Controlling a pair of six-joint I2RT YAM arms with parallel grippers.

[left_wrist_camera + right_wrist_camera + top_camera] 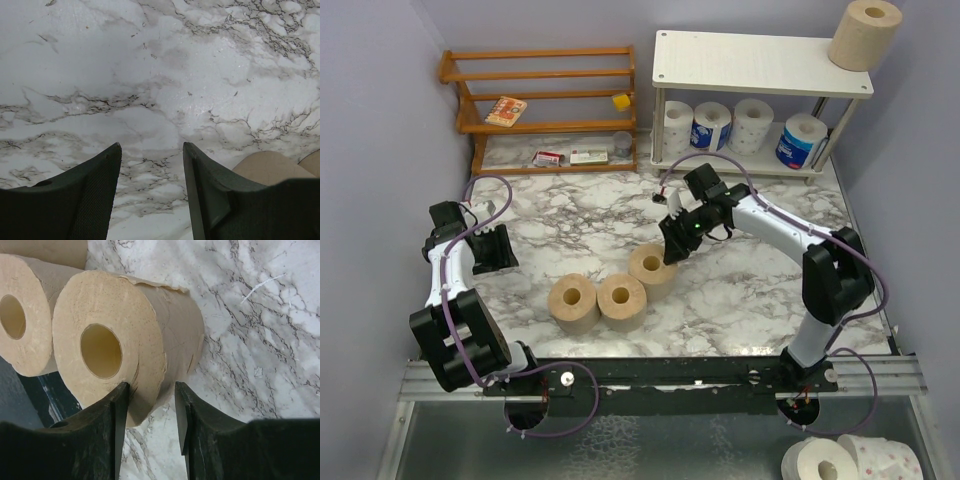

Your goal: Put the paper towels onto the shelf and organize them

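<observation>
Right wrist view: my right gripper is half-spread and clamps nothing. A plain tan-brown cylindrical paper roll stands on end just ahead and slightly left, core up, its rim dipping between my fingertips. A second tan roll sits just beside it, further left. My left gripper is spread over bare marble, farther off. The white-board, silver-legged two-tier shelf is behind my wrist, well apart. I judge the route there unobstructed.

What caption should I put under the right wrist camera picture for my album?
Open right claw at the rim of a tan paper towel roll standing on the marble table.
</observation>
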